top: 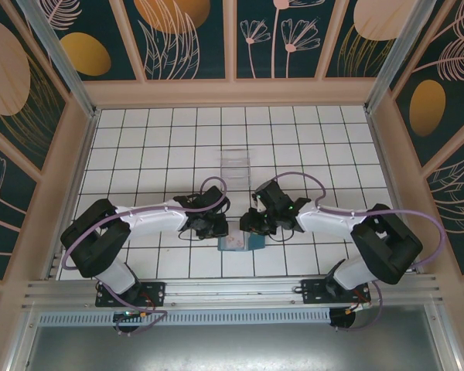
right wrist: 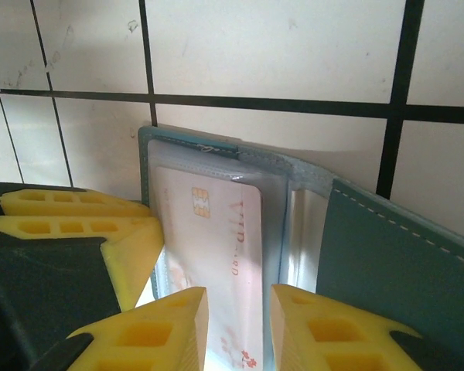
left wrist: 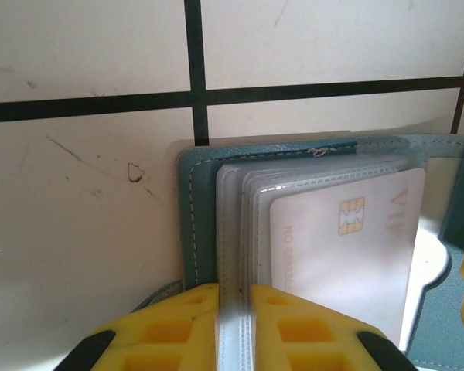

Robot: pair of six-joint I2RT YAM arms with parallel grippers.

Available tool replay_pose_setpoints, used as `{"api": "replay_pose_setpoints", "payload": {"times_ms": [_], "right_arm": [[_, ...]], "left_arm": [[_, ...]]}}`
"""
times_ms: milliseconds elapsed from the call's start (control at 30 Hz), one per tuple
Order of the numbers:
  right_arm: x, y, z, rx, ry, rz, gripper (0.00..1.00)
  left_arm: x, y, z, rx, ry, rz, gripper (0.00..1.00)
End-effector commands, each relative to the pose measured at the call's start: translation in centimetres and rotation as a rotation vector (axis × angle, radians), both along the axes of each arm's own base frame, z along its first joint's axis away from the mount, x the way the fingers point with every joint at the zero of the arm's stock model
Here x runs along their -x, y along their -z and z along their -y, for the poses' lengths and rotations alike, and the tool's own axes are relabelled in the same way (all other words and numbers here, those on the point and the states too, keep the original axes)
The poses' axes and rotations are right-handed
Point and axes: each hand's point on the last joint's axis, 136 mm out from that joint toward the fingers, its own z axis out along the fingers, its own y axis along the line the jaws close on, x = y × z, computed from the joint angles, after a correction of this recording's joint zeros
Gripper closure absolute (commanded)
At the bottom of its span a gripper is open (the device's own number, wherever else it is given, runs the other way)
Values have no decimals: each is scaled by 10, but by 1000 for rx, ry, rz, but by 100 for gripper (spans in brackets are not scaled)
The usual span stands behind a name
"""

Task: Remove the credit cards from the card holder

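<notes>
A white tiled bench [top: 139, 139] with black grout lines is seen from above, walled by panels painted with plants. Two white and black arms are bolted at its near edge, the left arm [top: 151, 216] and the right arm [top: 332, 220] bent inward so that their tips meet near the front middle. A clear plastic box [top: 234, 162] is set farther back, close behind them. Between the arm tips, the slate-blue card holder [top: 233, 244] is laid open on the bench. The left hand [left wrist: 233, 297] is partly open at the card holder, with the edge of its clear plastic sleeves [left wrist: 236, 232] between the yellow fingers [left wrist: 170, 328]. The right hand [right wrist: 240, 309] is placed at the holder's open side, its two yellow fingers a little apart over the lower end of a whitish card [right wrist: 209, 247]; whether that card is gripped cannot be told. The whitish card is tucked in the front sleeve, beside the raised blue cover [right wrist: 394, 263]. A small gold chip [right wrist: 199, 202] is seen near the card's top, with faint lettering below it.
</notes>
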Motion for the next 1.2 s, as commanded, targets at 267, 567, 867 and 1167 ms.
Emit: {"api": "replay_pose_setpoints", "payload": {"times_ms": [267,567,867,1167], "right_arm": [[7,18,0,-35,-16,-36,75],[9,21,-2,-47,-25,-47,77],[10,23,3,-22,-21,-48,86],[6,18,16,9,14,-29,88]], "left_arm": [[13,26,-13,-68,14,-56,80],[15,28,-12,-68,17,-67,80],[10,20,-16,-87,7,-41,76],[8,19,-22,-125,7,-31,75]]}}
